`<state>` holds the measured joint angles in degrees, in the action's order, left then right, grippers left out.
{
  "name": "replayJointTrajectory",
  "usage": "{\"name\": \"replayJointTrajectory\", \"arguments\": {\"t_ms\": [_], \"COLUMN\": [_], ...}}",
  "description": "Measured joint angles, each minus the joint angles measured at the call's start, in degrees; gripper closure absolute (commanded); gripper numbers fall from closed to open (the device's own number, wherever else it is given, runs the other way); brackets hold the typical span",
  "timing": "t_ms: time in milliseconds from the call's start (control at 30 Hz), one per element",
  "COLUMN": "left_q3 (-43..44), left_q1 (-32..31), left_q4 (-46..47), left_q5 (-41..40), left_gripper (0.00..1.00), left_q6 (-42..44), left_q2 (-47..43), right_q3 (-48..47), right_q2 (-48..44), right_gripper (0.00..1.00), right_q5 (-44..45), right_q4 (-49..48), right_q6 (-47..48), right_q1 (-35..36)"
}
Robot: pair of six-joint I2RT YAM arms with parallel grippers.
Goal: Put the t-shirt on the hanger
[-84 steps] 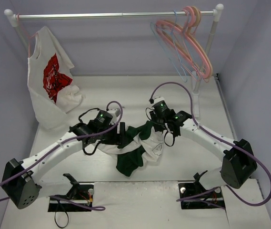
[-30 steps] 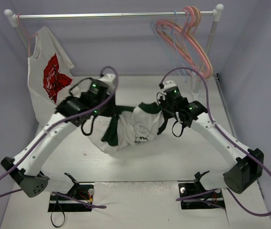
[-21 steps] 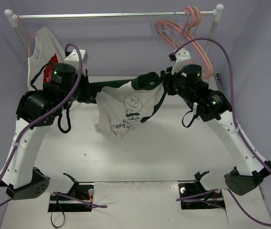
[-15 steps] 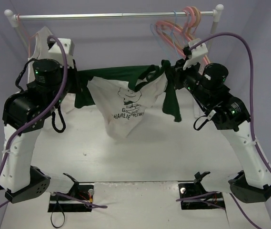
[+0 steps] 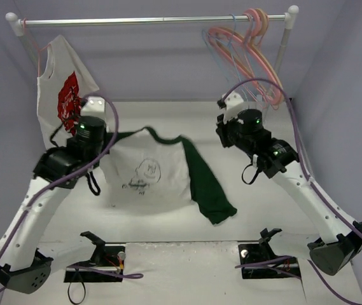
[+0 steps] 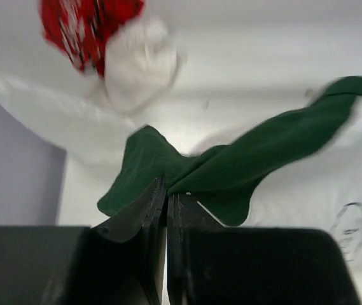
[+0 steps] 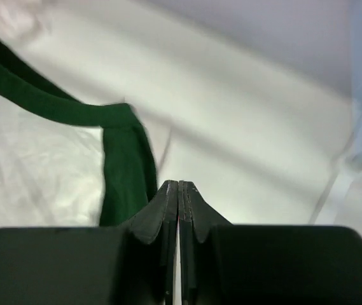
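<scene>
Pale table point(image 5: 263, 210) fills most of the overhead view, and a metal rail point(image 5: 149, 20) is seen running across its far side between two posts. The t-shirt point(image 5: 146, 171) is held up by its left shoulder over the table between the two arms: its whitish body is spread wide, one dark green sleeve is stretched toward the near right, and the other is drawn up to the left. A faint line drawing of a round-headed figure can be made out on the body, with a trace of lettering beneath it that is too faint to be read. A white shirt point(image 5: 52, 76) with a red print is hung at the left end of the rail; no words can be read in that print. The left gripper point(image 6: 167, 190) is placed at the left shoulder of the t-shirt, and in the left wrist view its fingers are seen pinched on a fold of the green sleeve. The right gripper point(image 7: 178, 185) is held off the right shoulder of the t-shirt, its fingers pressed together with nothing between them; the green sleeve is seen just to the left of them in the right wrist view. Pink hangers point(image 5: 257, 63) are hung at the right end of the rail, and the hanger point(image 5: 219, 60) is hung among them, well apart from the t-shirt.
</scene>
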<state>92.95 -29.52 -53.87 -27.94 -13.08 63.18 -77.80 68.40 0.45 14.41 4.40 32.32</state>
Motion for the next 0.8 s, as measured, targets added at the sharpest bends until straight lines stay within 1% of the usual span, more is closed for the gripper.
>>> {"name": "replayJointTrajectory", "arguments": {"t_ms": [67, 167, 200, 233, 300, 367, 400, 433, 467, 533, 667, 800], "left_q3": [-10.82, -27.15, -31.52, -35.43, -40.30, -41.88, -41.99, -41.99, -42.03, -42.56, -45.11, -45.94], "left_q1": [1.09, 3.06, 3.65, 4.20, 4.74, 4.83, 4.83, 4.87, 5.01, 5.79, 8.98, 12.46], "left_q4": [2.36, 5.09, 6.03, 6.25, 6.49, 6.40, 6.51, 6.82, 7.13, 7.69, 7.93, 7.58], "left_q5": [0.26, 3.06, 4.28, 5.44, 7.48, 9.16, 10.08, 10.86, 11.91, 13.55, 16.41, 18.97], "left_gripper": [1.00, 1.00, 1.00, 1.00, 0.99, 0.86, 0.86, 0.86, 0.83, 0.82, 0.82, 0.82], "left_q6": [-2.95, -7.98, -9.53, -11.32, -14.49, -17.09, -18.16, -19.23, -20.41, -21.88, -23.37, -23.54], "left_q2": [-1.92, -3.43, -3.76, -3.85, -3.26, -2.16, -1.57, -1.18, -0.98, -1.20, -2.73, -3.85], "right_q3": [6.05, 13.25, 14.91, 15.98, 17.07, 17.18, 17.16, 17.16, 17.16, 17.18, 16.96, 13.90], "right_q2": [0.00, -0.04, -0.04, -0.04, 0.07, 0.87, 1.81, 2.99, 4.48, 7.98, 15.30, 24.24], "right_gripper": [1.00, 1.00, 0.98, 0.83, 0.65, 0.60, 0.57, 0.57, 0.57, 0.57, 0.57, 0.57], "right_q5": [0.00, -0.13, -0.42, -0.83, -1.86, -3.65, -4.57, -5.62, -6.82, -8.79, -13.11, -16.13], "right_q4": [0.94, 1.75, 2.10, 2.27, 2.60, 2.25, 1.88, 1.44, 0.98, 0.15, -2.01, -3.61], "right_q6": [-1.97, -5.07, -5.97, -6.67, -8.22, -9.33, -9.64, -10.03, -10.29, -10.49, -9.97, -8.24], "right_q1": [0.02, 0.50, 0.76, 1.03, 1.73, 2.34, 2.49, 2.73, 2.97, 3.10, 3.37, 3.37]}}
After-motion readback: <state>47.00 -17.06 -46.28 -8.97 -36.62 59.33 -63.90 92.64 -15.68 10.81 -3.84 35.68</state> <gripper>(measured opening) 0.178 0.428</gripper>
